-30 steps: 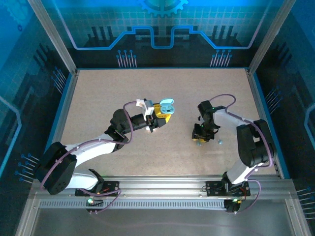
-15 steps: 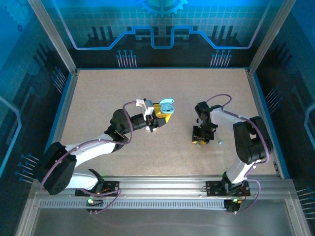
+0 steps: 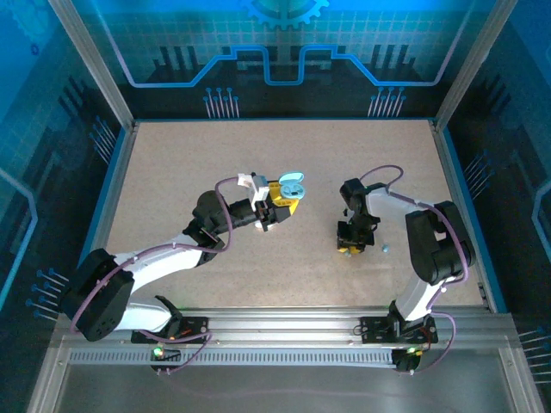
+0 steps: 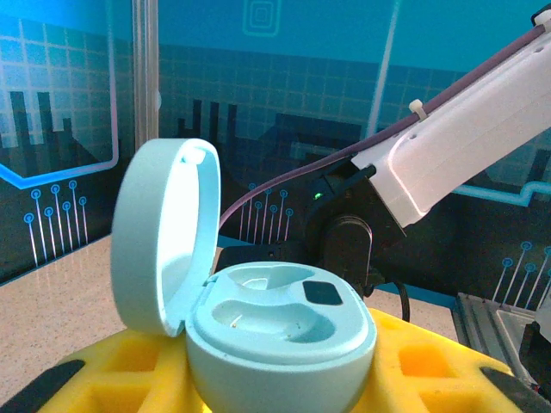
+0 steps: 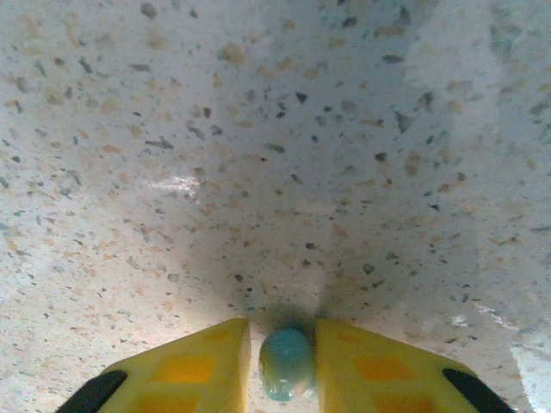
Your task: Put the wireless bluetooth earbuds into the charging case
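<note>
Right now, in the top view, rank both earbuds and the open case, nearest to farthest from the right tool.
1. teal earbud, between the fingers of the right tool.
2. loose earbud, on the table just to its right.
3. open case, farther left, in the left tool.

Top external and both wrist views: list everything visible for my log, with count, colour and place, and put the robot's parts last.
charging case: one, light teal, lid open and both wells empty, gripped between the left tool's yellow pads near mid-table.
teal earbud: one, light teal, on the table between the right tool's fingers.
loose earbud: one, light teal, on the table just right of the right tool.
table: one, speckled beige.
back wall: one, blue with a circuit pattern, behind the table.
left tool: one, yellow pads, shut on the charging case.
right tool: one, yellow pads, down at the table; whether it pinches the teal earbud is unclear.
</note>
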`<state>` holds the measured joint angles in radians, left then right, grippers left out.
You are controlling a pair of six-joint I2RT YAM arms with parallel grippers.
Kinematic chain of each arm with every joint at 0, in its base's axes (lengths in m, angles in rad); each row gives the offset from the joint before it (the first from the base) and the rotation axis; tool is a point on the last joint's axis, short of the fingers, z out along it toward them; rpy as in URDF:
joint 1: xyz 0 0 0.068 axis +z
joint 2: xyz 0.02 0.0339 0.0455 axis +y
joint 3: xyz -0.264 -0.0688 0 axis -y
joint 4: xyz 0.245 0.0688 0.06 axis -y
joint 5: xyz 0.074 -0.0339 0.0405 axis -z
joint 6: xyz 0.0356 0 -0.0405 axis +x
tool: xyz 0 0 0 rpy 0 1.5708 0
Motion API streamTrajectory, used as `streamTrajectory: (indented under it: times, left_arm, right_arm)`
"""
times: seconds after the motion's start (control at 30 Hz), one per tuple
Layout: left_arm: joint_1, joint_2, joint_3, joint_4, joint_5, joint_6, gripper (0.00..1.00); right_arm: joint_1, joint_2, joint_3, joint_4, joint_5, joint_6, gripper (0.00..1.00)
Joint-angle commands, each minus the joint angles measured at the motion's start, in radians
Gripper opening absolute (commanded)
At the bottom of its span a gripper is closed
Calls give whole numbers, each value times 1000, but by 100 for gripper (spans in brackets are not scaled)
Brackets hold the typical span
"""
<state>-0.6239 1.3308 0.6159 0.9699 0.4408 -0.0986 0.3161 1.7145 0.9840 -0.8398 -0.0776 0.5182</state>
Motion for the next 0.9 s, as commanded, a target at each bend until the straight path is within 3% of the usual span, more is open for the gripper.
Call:
streamTrajectory:
  times: [0.0, 0.23, 0.37, 0.5, 0.7, 0.87]
  left_arm:
    - [-4, -27, 4, 9, -7, 8, 32]
    - [-7, -29, 3, 9, -14, 7, 32]
    - [-5, -33, -8, 24, -34, 5, 32]
    - [10, -39, -20, 37, -36, -14, 32]
    - [56, -60, -52, 69, -40, -40, 32]
    - [86, -70, -71, 89, -43, -49, 32]
  right_arm:
    - [17, 19, 18, -19, 4, -5, 25]
    - [17, -11, 20, -9, -12, -9, 22]
    - [15, -82, 28, 24, -98, -32, 21]
    - [-2, -184, 29, 119, -321, -50, 22]
    - [-42, -264, 51, 301, -795, -11, 23]
    - [-42, -266, 123, 347, -1024, 16, 24]
